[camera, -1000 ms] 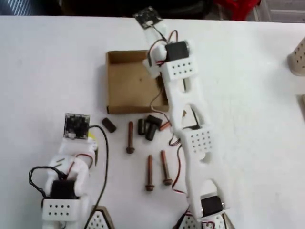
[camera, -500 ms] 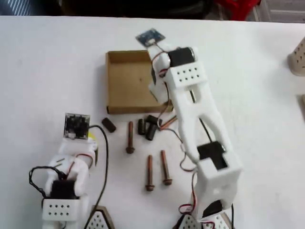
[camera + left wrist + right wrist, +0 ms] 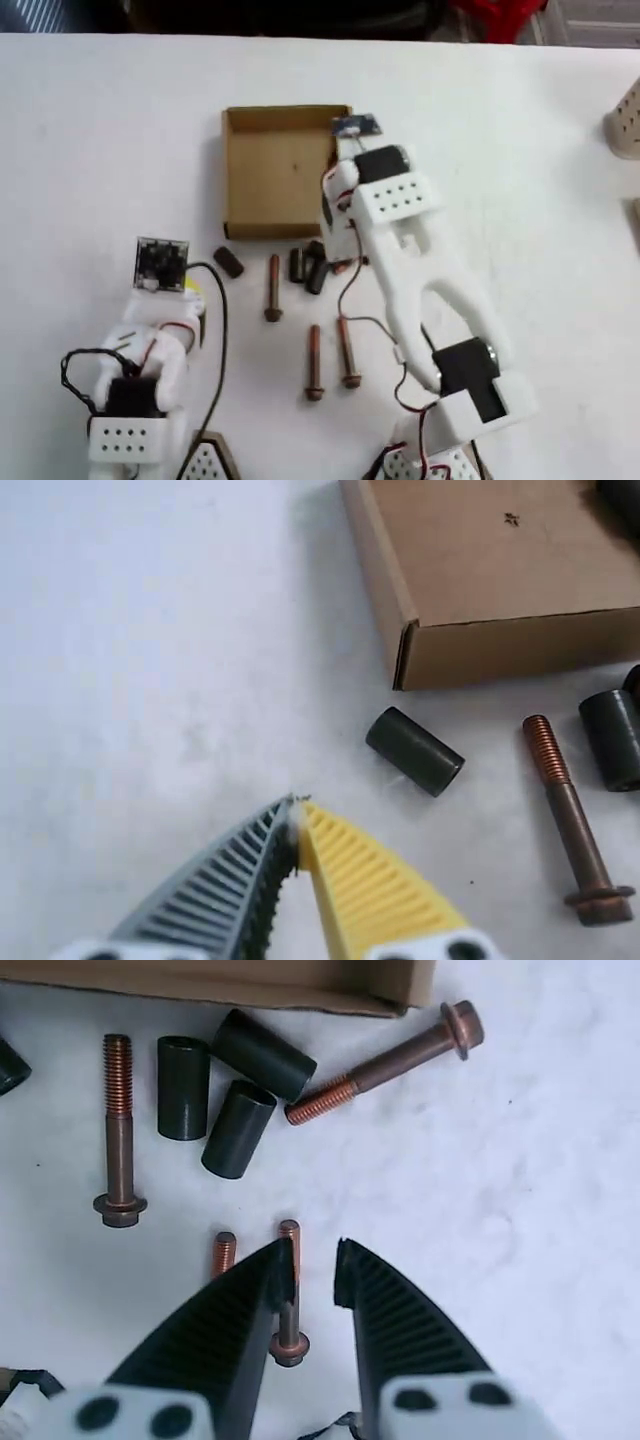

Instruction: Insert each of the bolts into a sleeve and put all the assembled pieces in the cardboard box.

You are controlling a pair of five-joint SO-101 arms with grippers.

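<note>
The white table carries everything. The right arm stretches up to the cardboard box, its wrist over the box's right near corner. The left arm sits folded well short of the box, off its left near corner. The cardboard box lies open-topped, and all the bolts and sleeves lie on the table outside its near wall.

The right gripper hangs over the table on the near side of the box. Its black fingers are parted by a narrow gap and hold nothing. The left gripper points toward the box's left near corner, its grey and yellow fingers closed tip to tip on nothing.

A slanted bolt lies just beside the box's right near corner, its threaded end next to the sleeves. A straight bolt lies near the middle of the box's near wall, thread toward the box. Farther from the box, a third bolt and a fourth bolt lie side by side. The fourth runs partly under one right finger, and I cannot tell if they touch.

Three clustered sleeves sit just off the near wall, between the straight and slanted bolts. A lone sleeve lies just off the box's left near corner.
</note>
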